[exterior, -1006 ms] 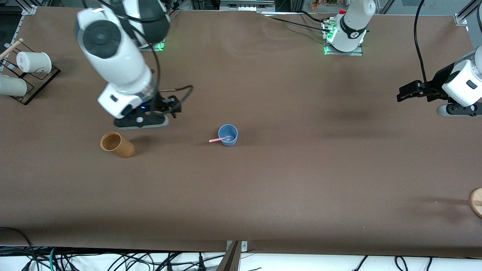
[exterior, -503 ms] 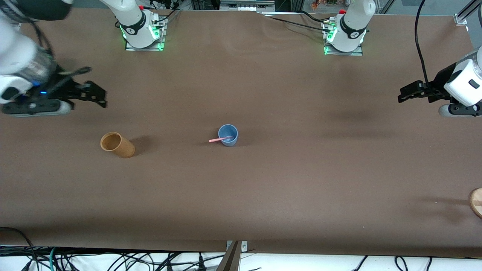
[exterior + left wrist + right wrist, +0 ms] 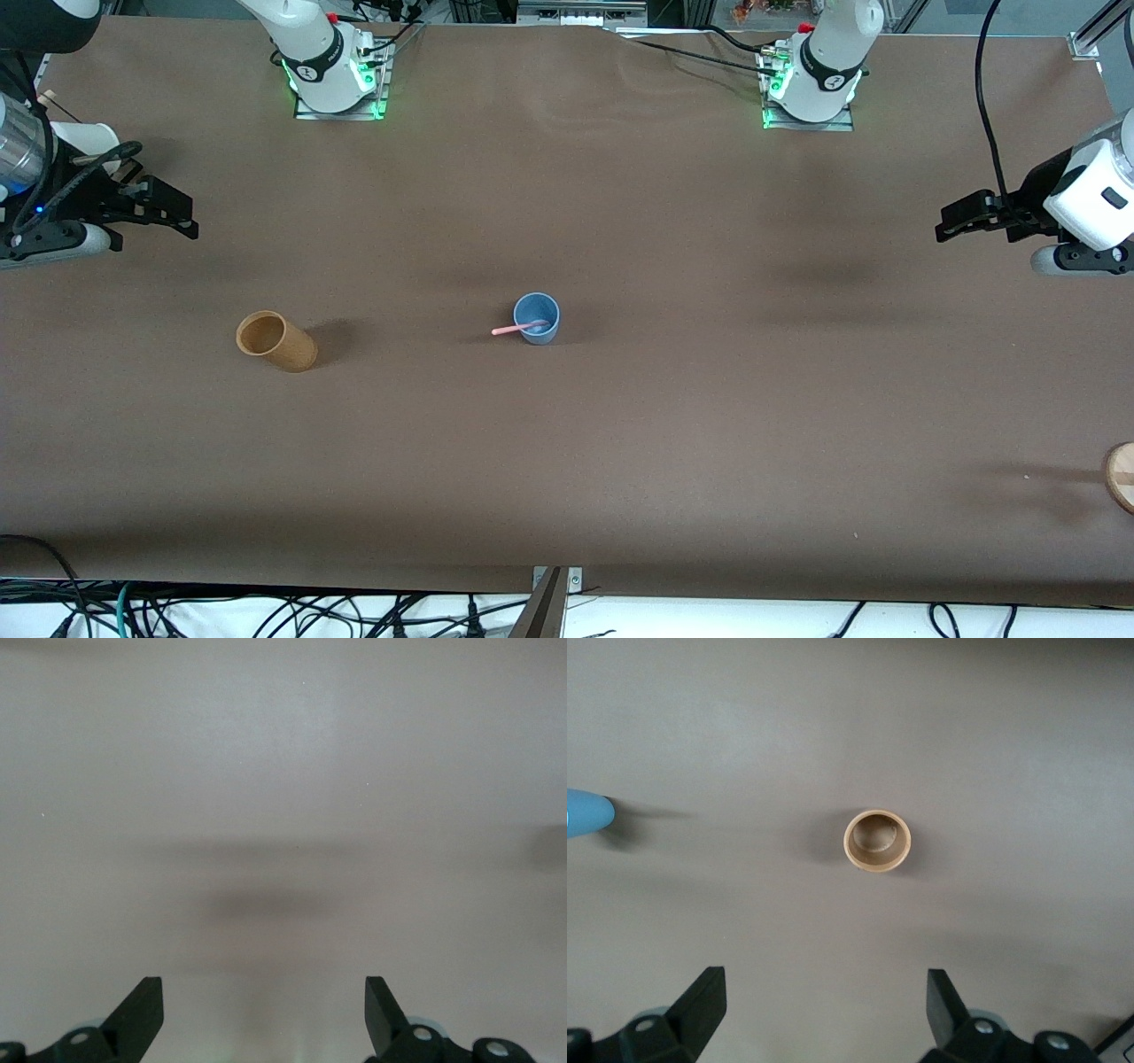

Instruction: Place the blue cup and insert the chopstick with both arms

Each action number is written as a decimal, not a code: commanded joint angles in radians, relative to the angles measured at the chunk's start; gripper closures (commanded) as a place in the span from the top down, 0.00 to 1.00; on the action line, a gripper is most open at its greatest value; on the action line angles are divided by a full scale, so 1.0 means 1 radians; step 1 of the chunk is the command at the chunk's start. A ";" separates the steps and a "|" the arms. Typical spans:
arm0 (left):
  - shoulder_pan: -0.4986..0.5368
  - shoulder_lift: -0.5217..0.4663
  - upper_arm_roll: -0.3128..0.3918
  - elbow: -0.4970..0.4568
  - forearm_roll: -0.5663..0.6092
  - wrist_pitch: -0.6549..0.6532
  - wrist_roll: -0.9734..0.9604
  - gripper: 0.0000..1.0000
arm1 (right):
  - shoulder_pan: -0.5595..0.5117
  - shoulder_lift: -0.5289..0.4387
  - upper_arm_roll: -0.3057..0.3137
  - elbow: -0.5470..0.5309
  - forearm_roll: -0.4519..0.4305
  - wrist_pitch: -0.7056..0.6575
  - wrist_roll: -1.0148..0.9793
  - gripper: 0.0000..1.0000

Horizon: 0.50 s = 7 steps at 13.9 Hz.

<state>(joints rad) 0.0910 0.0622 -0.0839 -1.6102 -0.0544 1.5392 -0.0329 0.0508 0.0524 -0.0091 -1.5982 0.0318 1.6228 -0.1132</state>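
Note:
The blue cup [image 3: 537,318] stands upright near the middle of the table. The pale pink chopstick [image 3: 516,329] leans in it, one end inside, the other sticking out over the rim toward the right arm's end. An edge of the cup also shows in the right wrist view [image 3: 586,811]. My right gripper [image 3: 177,215] is open and empty, up over the right arm's end of the table [image 3: 709,425]; its wrist view [image 3: 824,992] shows the tan-brown cup from above. My left gripper [image 3: 948,221] is open and empty over the left arm's end, with only bare table in its wrist view [image 3: 264,997].
A tan-brown cup [image 3: 275,340] stands between the blue cup and the right arm's end; it also shows from above in the right wrist view [image 3: 877,840]. A rack with white cups [image 3: 80,142] sits at that end. A round wooden piece [image 3: 1122,477] lies at the left arm's end.
My right arm has swung away from beside the tan-brown cup to the right arm's end of the table, empty. The left arm, the blue cup and the chopstick have not moved.

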 commanded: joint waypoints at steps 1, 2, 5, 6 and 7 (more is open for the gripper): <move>0.001 0.014 -0.002 0.029 -0.015 -0.004 0.019 1.00 | 0.056 -0.039 -0.057 -0.036 -0.001 -0.030 0.024 1.00; 0.001 0.014 -0.002 0.029 -0.015 -0.004 0.019 1.00 | 0.055 -0.040 -0.057 -0.039 -0.003 -0.034 0.020 1.00; 0.001 0.014 -0.002 0.029 -0.015 -0.004 0.019 1.00 | 0.057 -0.039 -0.057 -0.037 -0.006 -0.034 0.007 1.00; 0.001 0.014 -0.002 0.029 -0.015 -0.004 0.019 1.00 | 0.057 -0.037 -0.057 -0.037 -0.006 -0.034 0.007 1.00; 0.001 0.014 -0.002 0.029 -0.015 -0.004 0.019 1.00 | 0.057 -0.036 -0.057 -0.036 -0.006 -0.034 0.007 1.00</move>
